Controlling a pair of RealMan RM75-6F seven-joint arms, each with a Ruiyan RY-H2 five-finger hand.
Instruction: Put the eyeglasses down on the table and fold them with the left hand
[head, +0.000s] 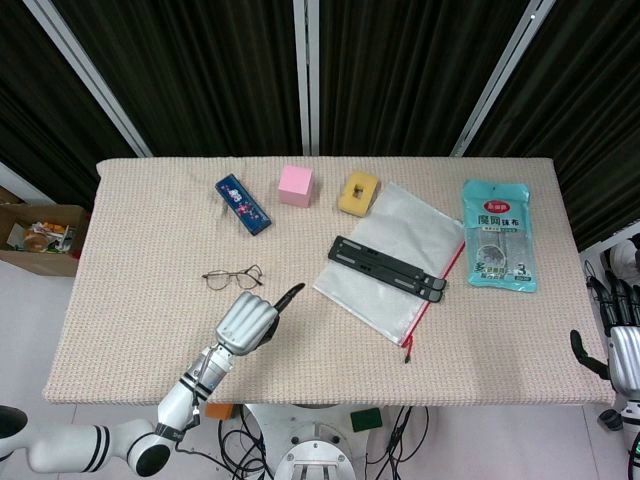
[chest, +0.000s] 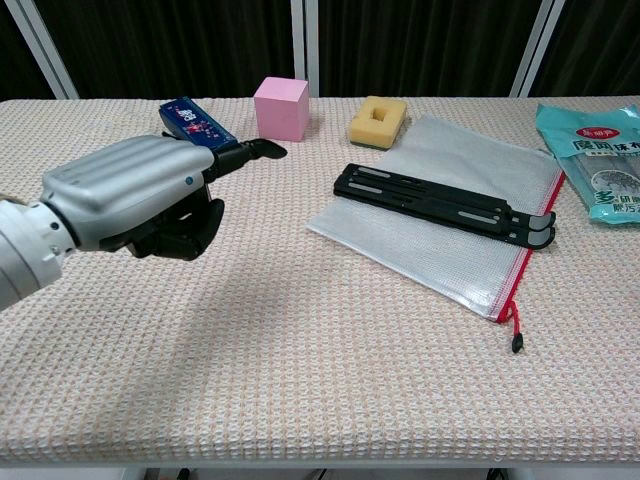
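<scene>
A: Biggest first?
B: Table (head: 330, 350), woven beige cover. Then clear zip pouch (head: 400, 250) w/ black folding stand (head: 388, 268) on it, teal cleaning-cloth pack (head: 499, 234) far right.
A: Hands?
B: Left hand (head: 247, 322) over the front-left area, fingers curled in, one pointing out, holding nothing. Right hand (head: 620, 352) off the table's right edge, fingers apart.
A: Eyeglasses?
B: Eyeglasses (head: 232, 277) flat on the table, just beyond the left hand's knuckles, not touching. Chest view: hand hides them.

Rough woven cloth table (head: 150, 330), thin metal eyeglasses (head: 232, 277), glossy silver left hand (chest: 130, 195).
</scene>
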